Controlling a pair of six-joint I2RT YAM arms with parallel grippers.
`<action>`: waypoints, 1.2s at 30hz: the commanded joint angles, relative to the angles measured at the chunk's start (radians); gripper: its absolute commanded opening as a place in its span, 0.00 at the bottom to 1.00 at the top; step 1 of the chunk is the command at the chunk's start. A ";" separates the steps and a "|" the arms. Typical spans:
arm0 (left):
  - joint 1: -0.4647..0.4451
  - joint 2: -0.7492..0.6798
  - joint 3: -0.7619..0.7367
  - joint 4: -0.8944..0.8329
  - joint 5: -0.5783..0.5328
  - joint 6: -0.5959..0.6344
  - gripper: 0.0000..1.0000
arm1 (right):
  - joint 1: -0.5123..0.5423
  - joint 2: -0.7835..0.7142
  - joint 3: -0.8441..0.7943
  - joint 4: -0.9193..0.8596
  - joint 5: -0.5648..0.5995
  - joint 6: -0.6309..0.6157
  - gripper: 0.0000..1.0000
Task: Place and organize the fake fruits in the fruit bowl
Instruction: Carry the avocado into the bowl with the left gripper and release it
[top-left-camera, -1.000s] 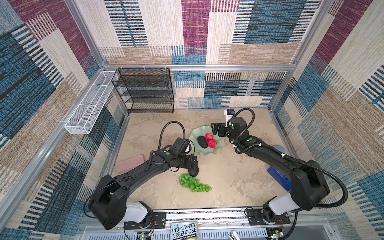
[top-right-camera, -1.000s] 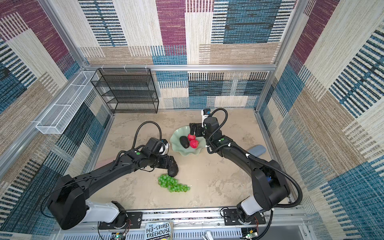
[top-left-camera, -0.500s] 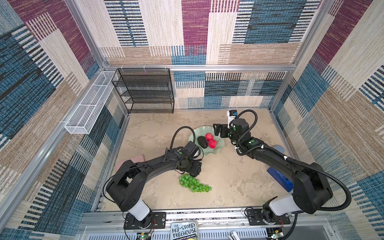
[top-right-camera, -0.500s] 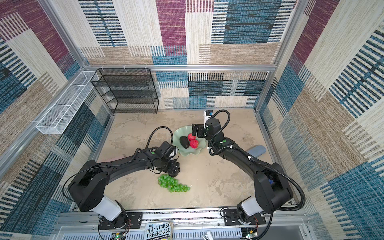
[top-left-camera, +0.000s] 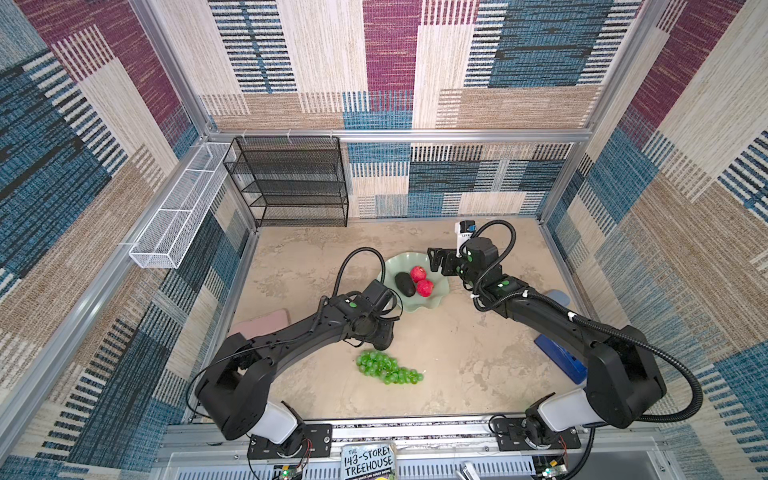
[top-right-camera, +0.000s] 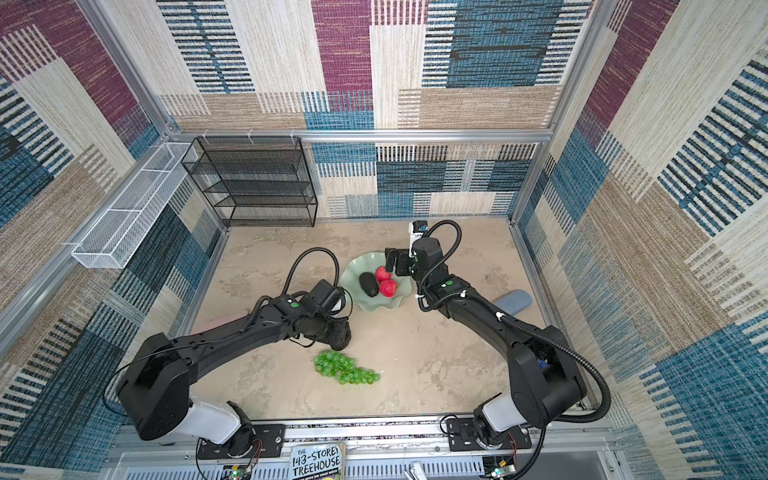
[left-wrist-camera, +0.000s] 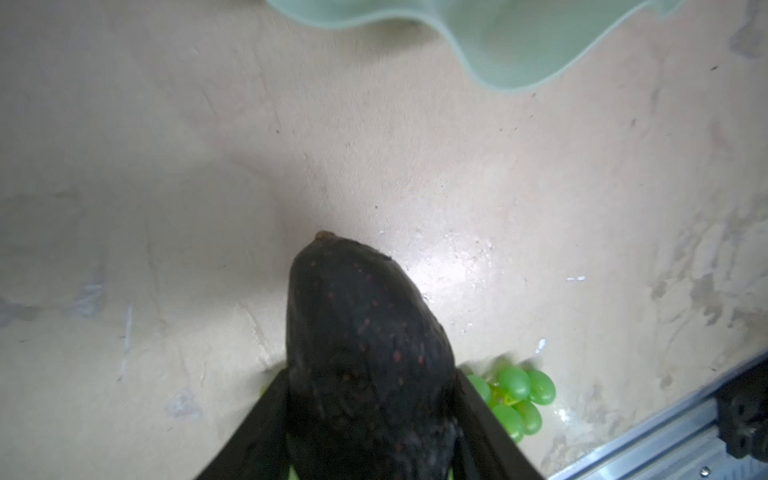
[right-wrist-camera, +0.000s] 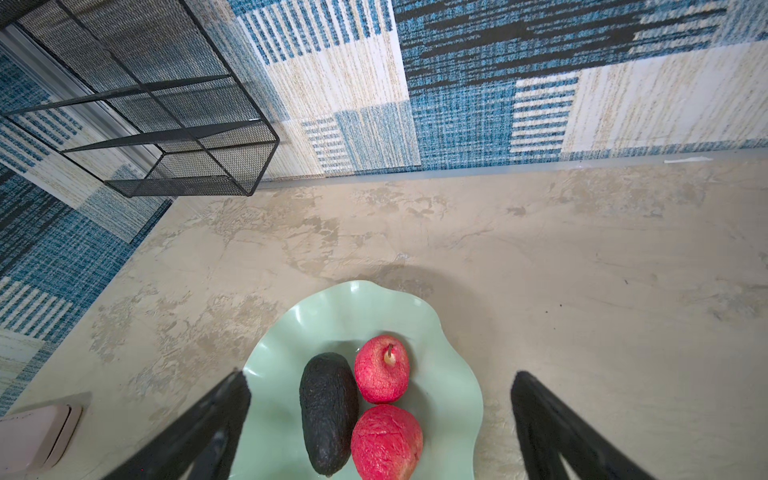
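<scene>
Avocado (left-wrist-camera: 361, 324) sits clamped in left gripper (left-wrist-camera: 370, 376), left of centre in both top views. Both fingers press the skin across its fat half. Whether it is off the table (top-left-camera: 457, 353), cannot tell. Its long axis runs along the fingers, and in the left wrist view the stem tip points up-frame toward bowl (left-wrist-camera: 519, 54). Probably light and rigid with pebbly skin, so low slip risk.

Grapes (top-left-camera: 387, 370) lie on table at lower centre, just below that gripper and apart from it, thick end left, taper toward lower right. Likely floppy and glossy-slick, so best pinched at the thick end.

Bowl at upper centre holds second avocado (top-left-camera: 404, 284), axis upper left to lower right, tight beside upper apple (top-left-camera: 418, 274) and lower apple (top-left-camera: 424, 287).

Right gripper (right-wrist-camera: 380, 374) hangs over bowl's upper right rim, jaws spread wide, empty.
</scene>
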 joint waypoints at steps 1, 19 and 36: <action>0.010 -0.064 0.029 0.013 -0.035 0.017 0.49 | -0.002 0.000 0.001 0.037 0.016 0.005 1.00; 0.140 0.240 0.354 0.165 0.048 -0.113 0.48 | -0.005 -0.063 -0.054 0.024 0.016 0.020 1.00; 0.149 0.487 0.524 0.086 0.053 -0.170 0.52 | -0.016 -0.109 -0.088 0.012 0.025 0.000 1.00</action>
